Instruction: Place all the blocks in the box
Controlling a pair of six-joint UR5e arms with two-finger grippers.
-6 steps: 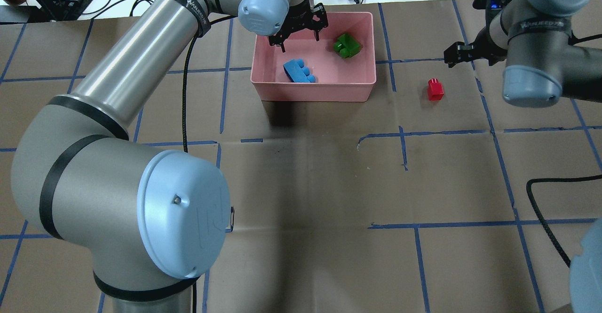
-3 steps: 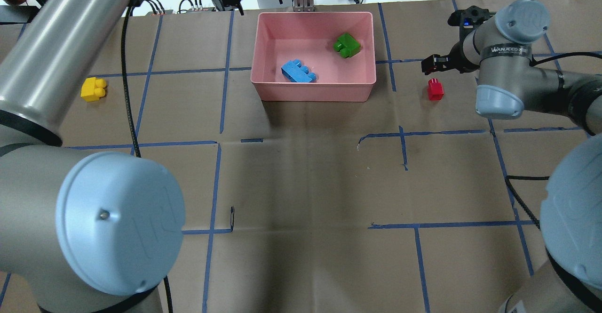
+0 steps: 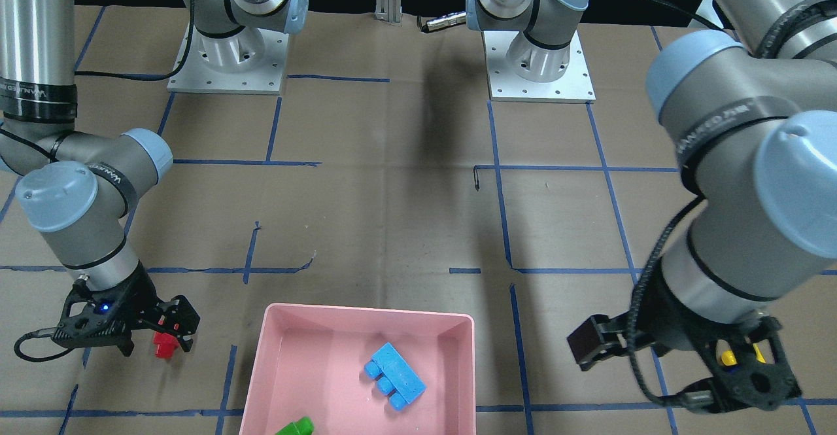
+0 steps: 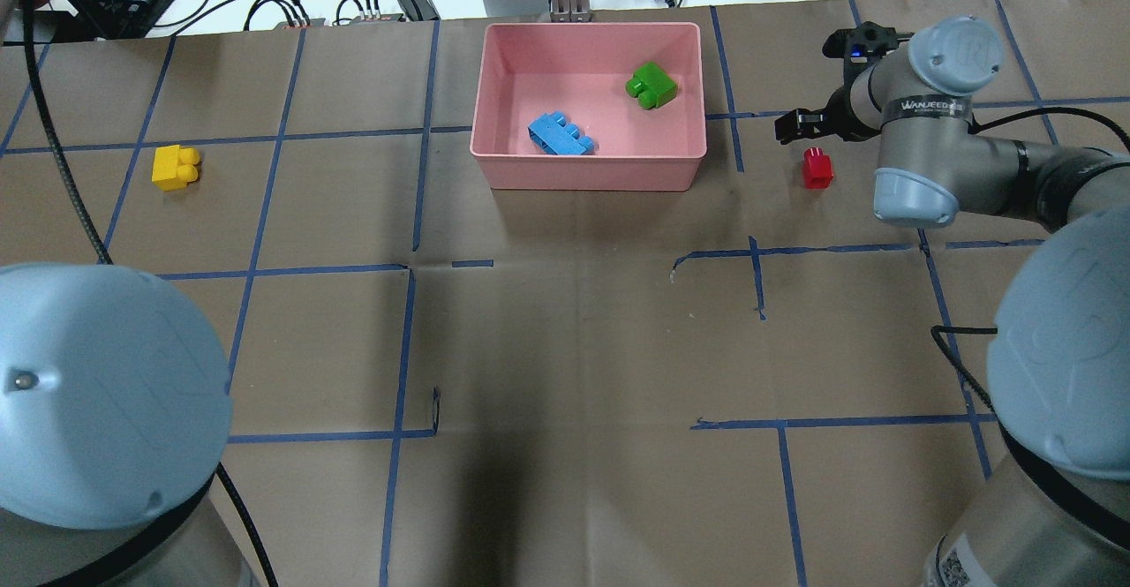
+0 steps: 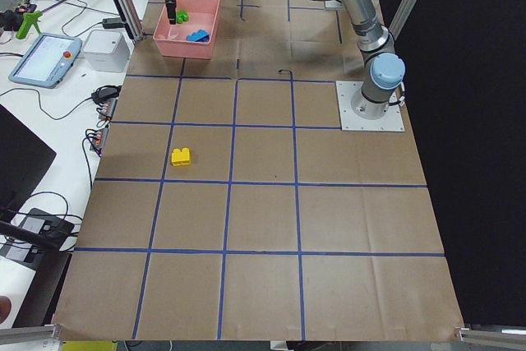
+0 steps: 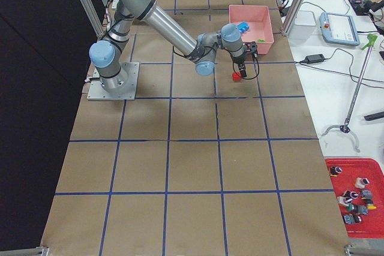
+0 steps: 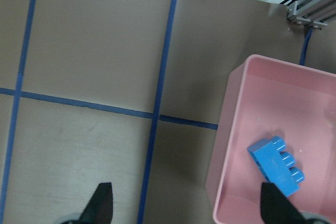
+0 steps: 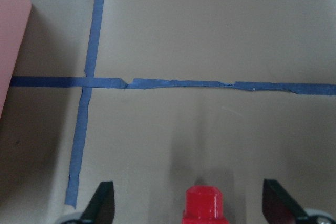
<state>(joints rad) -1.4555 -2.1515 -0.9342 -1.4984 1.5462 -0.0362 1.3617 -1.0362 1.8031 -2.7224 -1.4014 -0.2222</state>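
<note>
Right claw [image 8: 187,192]: gaping wide, hovering above red block [image 8: 206,207], which is standing below its fingers, ungripped, the box [image 4: 587,172] lying to one side. Left claw [image 7: 186,192]: gaping wide, carrying nothing; yellow block [image 4: 175,168] lying loose, apart from it. Blue block [image 4: 559,134] and green block [image 4: 651,86] are resting inside the box. Hazard, judged: an off-centre closing nudging or toppling the small red block. Bench [image 4: 574,349]: wearing brown paper and a blue tape grid [image 4: 265,141], cables [image 4: 256,6] trailing beyond.

Bare table [image 4: 574,322] all round red block [image 4: 817,169]; box [image 4: 587,174] wall well aside.
</note>
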